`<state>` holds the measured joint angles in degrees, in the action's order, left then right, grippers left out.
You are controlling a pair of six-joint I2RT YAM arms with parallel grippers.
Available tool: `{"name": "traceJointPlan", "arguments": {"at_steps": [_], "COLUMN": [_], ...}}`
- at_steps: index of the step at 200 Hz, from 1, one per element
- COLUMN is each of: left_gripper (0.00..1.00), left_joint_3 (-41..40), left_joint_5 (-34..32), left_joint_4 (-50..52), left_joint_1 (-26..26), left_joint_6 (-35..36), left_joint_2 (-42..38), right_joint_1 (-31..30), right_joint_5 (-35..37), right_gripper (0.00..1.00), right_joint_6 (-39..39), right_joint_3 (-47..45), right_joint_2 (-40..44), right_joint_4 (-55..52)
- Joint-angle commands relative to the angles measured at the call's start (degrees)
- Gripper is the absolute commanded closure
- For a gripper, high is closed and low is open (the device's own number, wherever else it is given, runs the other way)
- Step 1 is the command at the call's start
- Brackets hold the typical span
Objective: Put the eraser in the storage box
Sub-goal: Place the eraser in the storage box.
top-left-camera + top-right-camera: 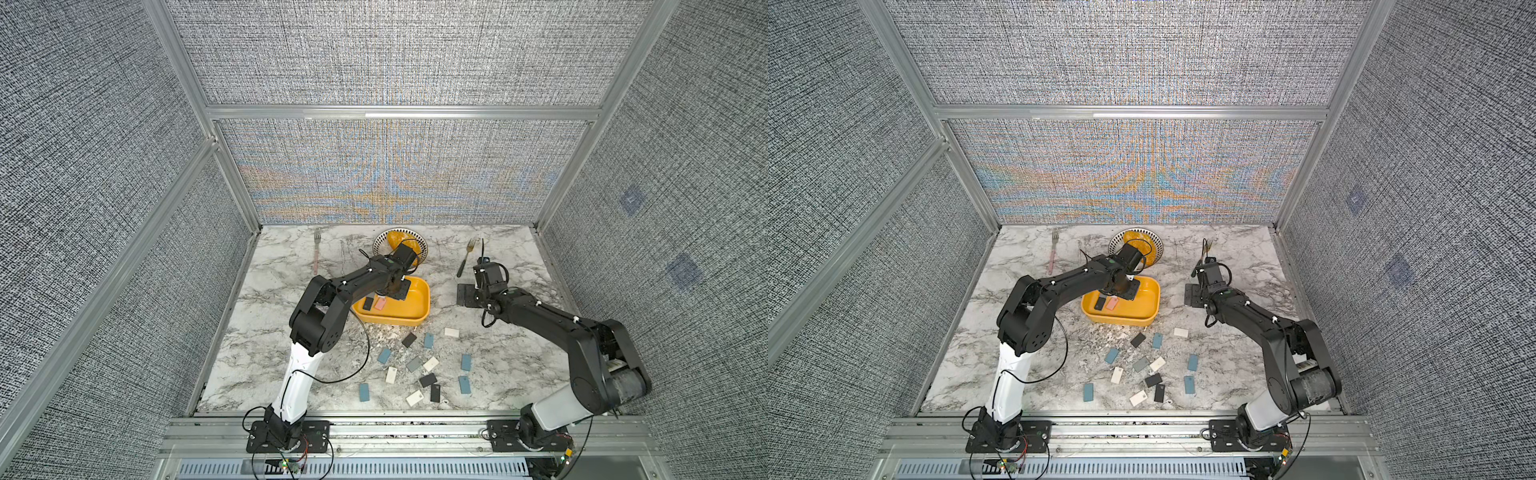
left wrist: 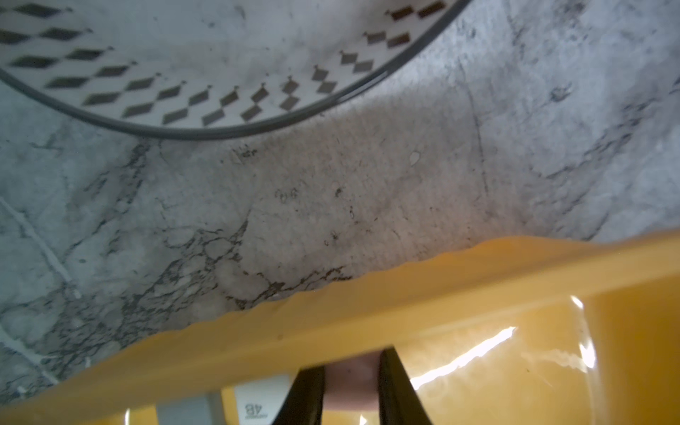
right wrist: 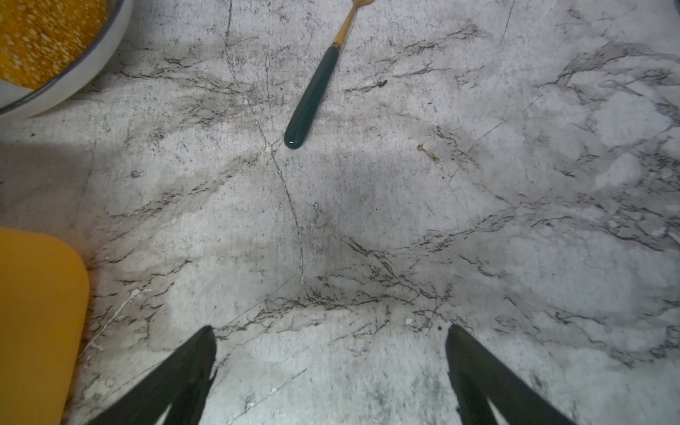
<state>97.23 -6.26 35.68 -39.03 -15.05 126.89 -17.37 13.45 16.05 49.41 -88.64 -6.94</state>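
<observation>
Scene: a marble worktop in a grey-walled cell, with two black robot arms reaching over it from the near edge.
Left gripper: down inside the yellow storage box, jaws pinched tight on a pinkish eraser held at the fingertips.
Eraser position: in that grip, low in the box and close to its far wall. Letting go here would probably drop it only slightly, so I judge the placing nearly done and the release not yet made.
Box contents: in both top views a black eraser and a pink eraser show at the box's left end, just beside the gripper. I cannot tell whether the pink eraser is the one held.
Right gripper: jaws spread wide and holding nothing, over bare worktop to the right of the box, probably parked clear of the working arm.
Loose erasers: blue, white, grey and black ones scattered between the box and the near edge, apparently awaiting their turn.
Plate: patterned rim with bread on it, at the middle of the far edge just beyond the box.
Forks: a pink-handled fork lies toward the far left corner, and a dark-handled fork lies near the right gripper.
</observation>
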Motion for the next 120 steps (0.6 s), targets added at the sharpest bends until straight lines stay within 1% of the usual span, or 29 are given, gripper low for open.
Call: {"name": "traceJointPlan", "arguments": {"at_steps": [1,16,41,71,80,120], "left_gripper": [0.75,0.75,0.70,0.56,0.54,0.49], "left_joint_3": [0.5,0.8,1.2,1.4,1.6,2.1], "left_joint_5": [0.1,0.1,0.7,1.8,2.2,4.2], "left_joint_4": [-0.7,-0.7,-0.4,-0.2,0.1,0.8], "left_joint_1": [0.2,0.2,0.2,0.2,0.2,0.2], "left_joint_6": [-0.4,-0.6,-0.6,-0.7,-0.5,-0.7], "left_joint_2": [0.5,0.9,0.9,0.1,-0.2,-3.2], "right_joint_1": [0.0,0.1,0.1,0.2,0.2,0.2], "right_joint_5": [0.1,0.4,0.5,0.4,0.4,0.4], "right_gripper": [0.02,0.02,0.02,0.02,0.02,0.02], "right_joint_6": [0.0,-0.1,-0.1,-0.1,-0.1,-0.1], "right_joint_3": [-0.1,-0.1,-0.1,-0.1,0.0,-0.2], "right_joint_2": [-0.1,0.0,0.1,0.3,0.3,0.8], "right_joint_4": [0.9,0.9,0.7,0.7,0.7,0.6]}}
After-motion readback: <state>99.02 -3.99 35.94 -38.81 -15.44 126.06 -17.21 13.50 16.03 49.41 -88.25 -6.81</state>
